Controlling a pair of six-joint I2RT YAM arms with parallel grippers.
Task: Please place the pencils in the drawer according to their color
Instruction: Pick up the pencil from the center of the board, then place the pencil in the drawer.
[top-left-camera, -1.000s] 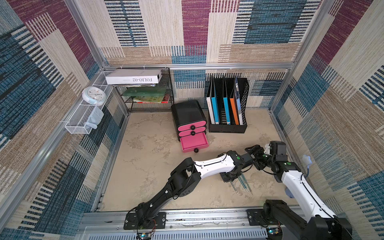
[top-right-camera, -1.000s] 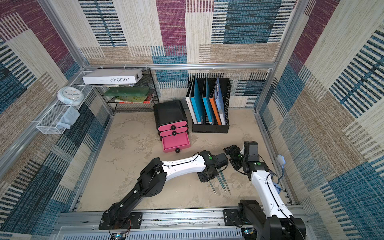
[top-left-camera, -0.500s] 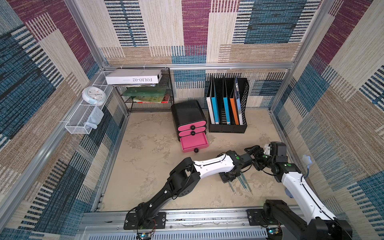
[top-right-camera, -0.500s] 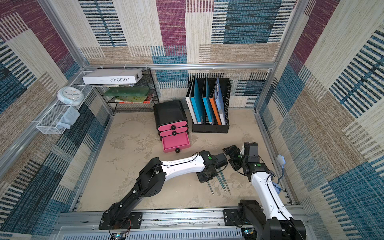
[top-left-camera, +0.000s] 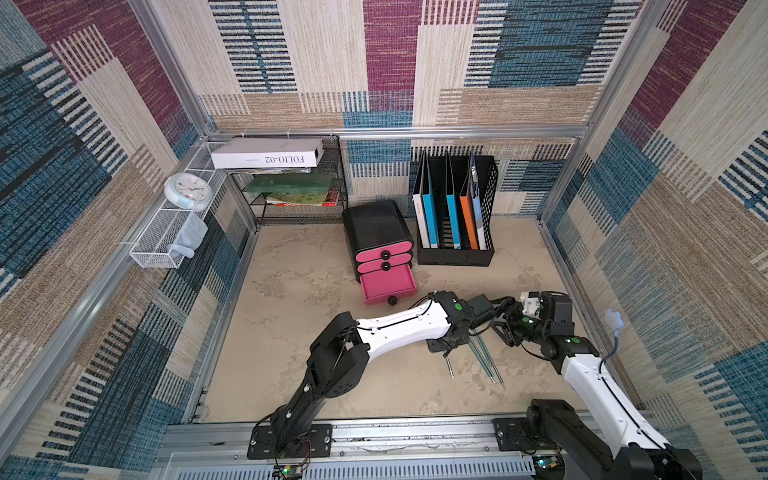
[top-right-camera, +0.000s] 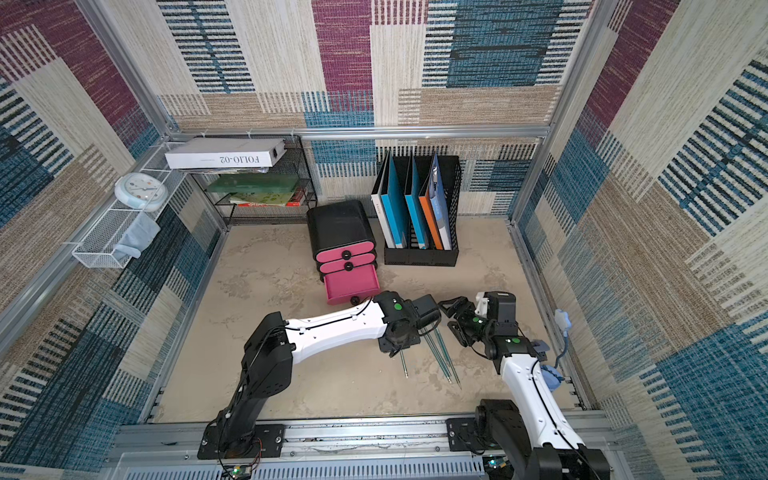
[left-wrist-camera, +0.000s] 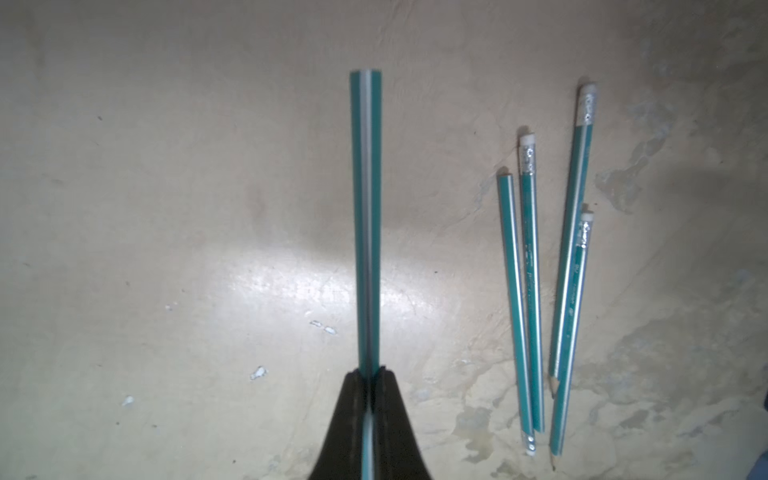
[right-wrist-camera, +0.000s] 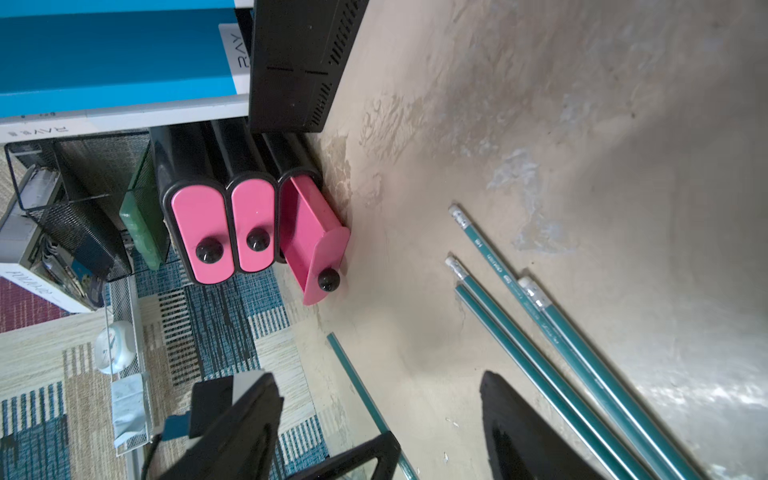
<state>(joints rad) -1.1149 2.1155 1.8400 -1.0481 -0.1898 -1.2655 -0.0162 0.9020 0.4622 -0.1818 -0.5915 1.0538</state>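
My left gripper is shut on a teal-green pencil that sticks straight out past the fingertips. In both top views this pencil pokes out below the left gripper, low over the table. Several more teal pencils lie side by side just beside it. The right gripper hovers open with nothing between its fingers, close to the loose pencils. The black chest has its bottom pink drawer pulled out.
A black file holder with folders stands right of the chest. A wire shelf with books and a white box is at the back left. A clock and a wire basket hang on the left wall.
The left jaws have closed the last bit onto the teal pencil. The left arm has lifted the pencil a little, the right arm has hardly moved, and the right gripper stays open.
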